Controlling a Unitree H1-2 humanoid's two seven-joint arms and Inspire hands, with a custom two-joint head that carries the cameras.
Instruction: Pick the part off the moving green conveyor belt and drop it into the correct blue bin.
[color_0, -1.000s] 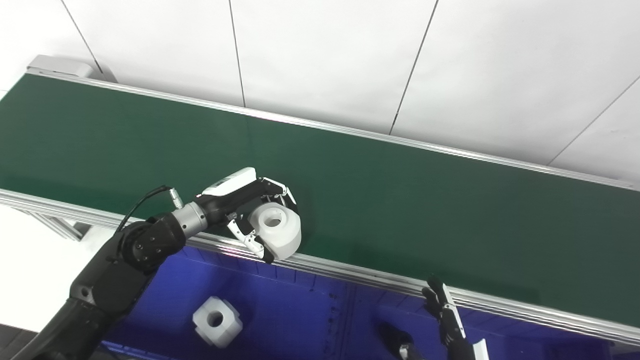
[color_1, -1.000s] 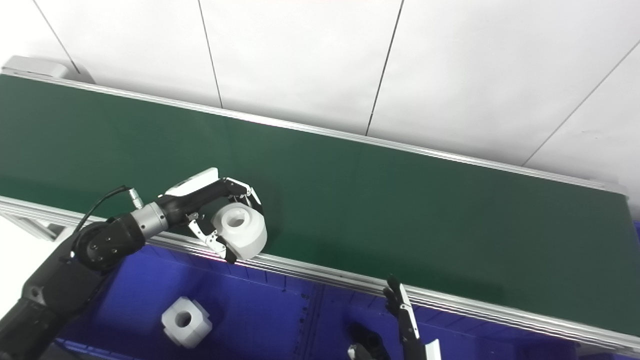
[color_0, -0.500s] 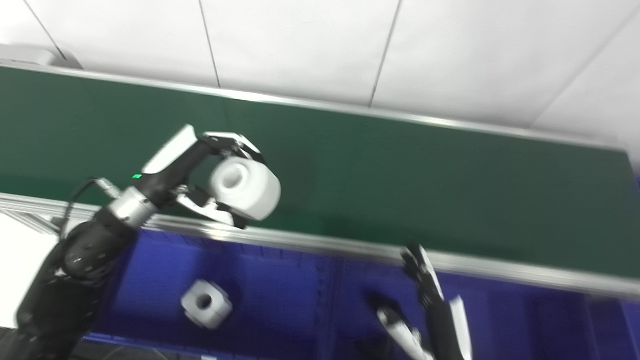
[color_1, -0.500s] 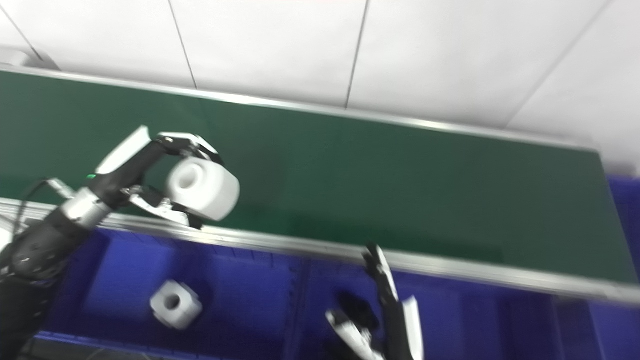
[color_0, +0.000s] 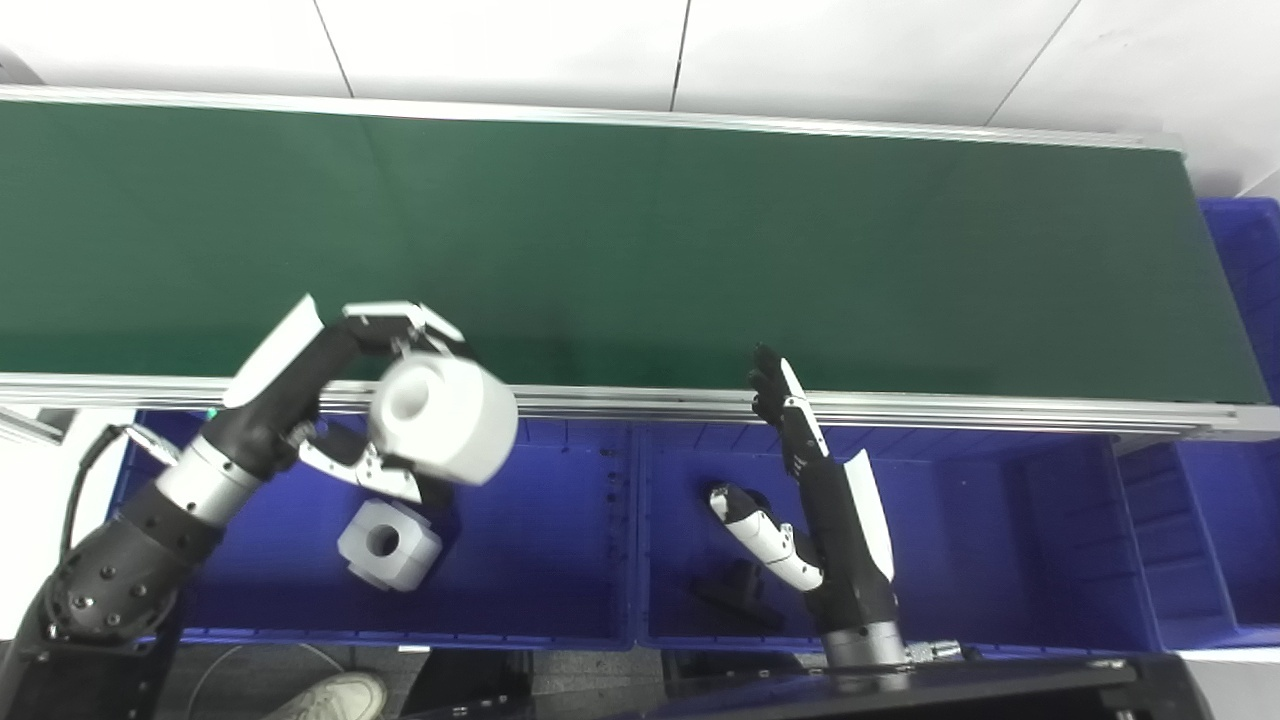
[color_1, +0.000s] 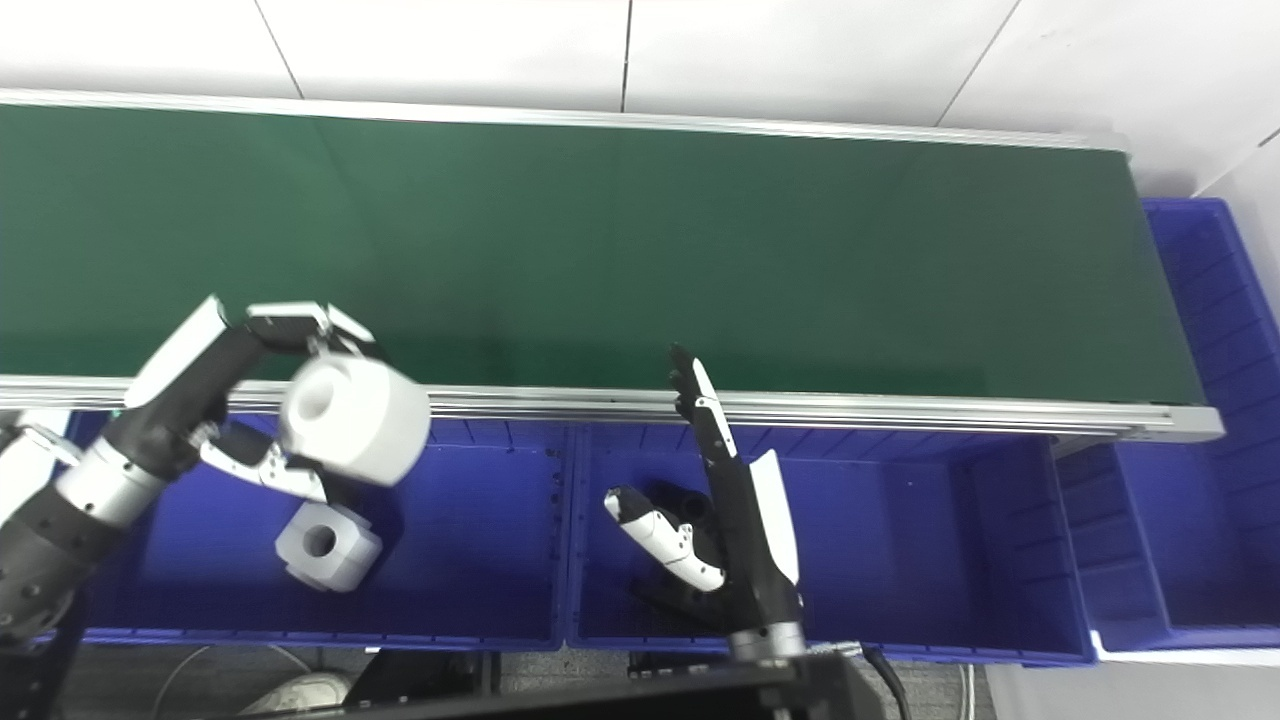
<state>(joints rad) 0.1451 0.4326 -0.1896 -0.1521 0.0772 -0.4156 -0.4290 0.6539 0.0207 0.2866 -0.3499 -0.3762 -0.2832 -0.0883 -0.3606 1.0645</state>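
Observation:
My left hand (color_0: 345, 400) is shut on a white cylindrical part with a centre hole (color_0: 443, 417), holding it in the air over the near rail of the green conveyor belt (color_0: 640, 250) and the left blue bin (color_0: 540, 570). The part also shows in the right eye view (color_1: 352, 418). A white notched block with a hole (color_0: 388, 543) lies in that left bin, just below the held part. My right hand (color_0: 800, 500) is open, fingers straight, raised over the middle blue bin (color_0: 980, 560) and holding nothing.
A silver rail (color_0: 900, 405) runs along the belt's near edge, above the row of bins. A further blue bin (color_1: 1190, 300) stands at the belt's right end. A dark object (color_0: 735, 595) lies in the middle bin beside my right wrist.
The camera has tilted down, showing the bins in full. My left hand has lifted the white cylinder off the belt and carried it back over the rail to the left bin.

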